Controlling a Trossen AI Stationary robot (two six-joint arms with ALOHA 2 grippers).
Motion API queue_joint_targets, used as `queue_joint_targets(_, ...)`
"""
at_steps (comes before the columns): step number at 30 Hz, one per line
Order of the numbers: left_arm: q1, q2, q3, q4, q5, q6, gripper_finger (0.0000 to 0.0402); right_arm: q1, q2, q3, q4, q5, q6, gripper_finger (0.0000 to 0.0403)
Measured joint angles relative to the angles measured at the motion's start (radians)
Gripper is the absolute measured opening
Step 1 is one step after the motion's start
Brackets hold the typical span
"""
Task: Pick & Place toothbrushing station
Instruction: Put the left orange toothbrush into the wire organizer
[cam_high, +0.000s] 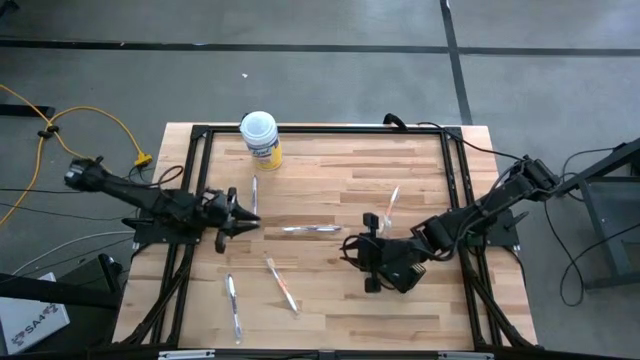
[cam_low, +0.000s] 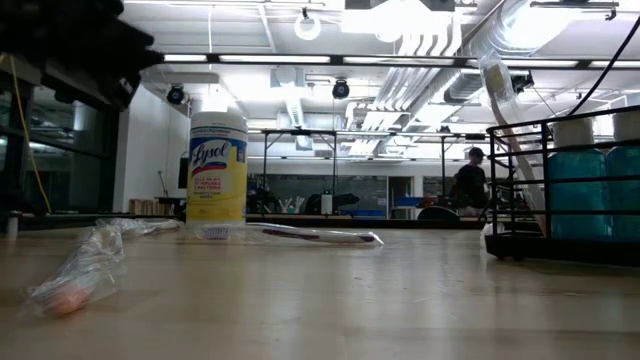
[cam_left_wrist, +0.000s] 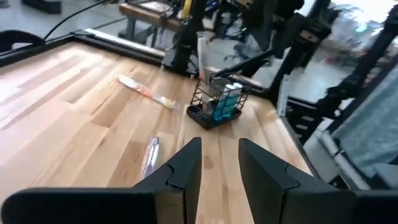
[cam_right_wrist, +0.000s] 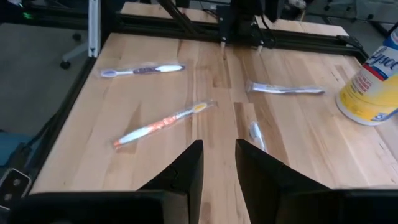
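Step in hand, by my judgement: left gripper's approach to a wrapped toothbrush at the table's front left, meant for the toothbrushing station (cam_left_wrist: 217, 107), a black wire caddy of teal items standing right of the table's (cam_high: 330, 300) centre. My right gripper (cam_high: 352, 250) sits just beside it and should hold still there, clear of the wrapped toothbrush (cam_high: 391, 204) leaning out. Right gripper fingers a narrow gap apart and empty; left gripper (cam_high: 250, 213), near the left edge, likewise slightly parted and empty; Lysol canister (cam_high: 259, 137) at the far edge.
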Motion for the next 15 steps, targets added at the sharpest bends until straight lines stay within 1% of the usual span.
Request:
queue_joint_targets(2, -0.065, 0.087, 0.063, -0.035, -0.093, -0.036, 0.0103, -0.001, 0.0, 0.0, -0.006, 0.0, -0.001, 0.0086)
queue_joint_targets(5, -0.169, 0.225, 0.155, -0.07, -0.279, -0.113, 0.0103, 0.0, 0.0, 0.0, -0.007, -0.002, -0.002, 0.0086)
queue_joint_targets(7, -0.236, 0.318, 0.202, -0.089, -0.416, -0.202, 0.0103, 0.0, 0.0, 0.0, -0.007, -0.02, -0.002, 0.0086)
queue_joint_targets(9, -0.291, 0.401, 0.239, -0.09, -0.518, -0.292, 0.0103, 0.0, 0.0, 0.0, -0.009, -0.036, -0.002, 0.0086)
queue_joint_targets(12, -0.354, 0.503, 0.281, -0.091, -0.606, -0.414, 0.0103, 0.001, 0.0, 0.0, -0.014, -0.071, -0.007, 0.0086)
queue_joint_targets(15, -0.396, 0.575, 0.313, -0.094, -0.653, -0.509, 0.0103, 0.002, 0.0, 0.0, -0.032, -0.108, -0.023, 0.0086)
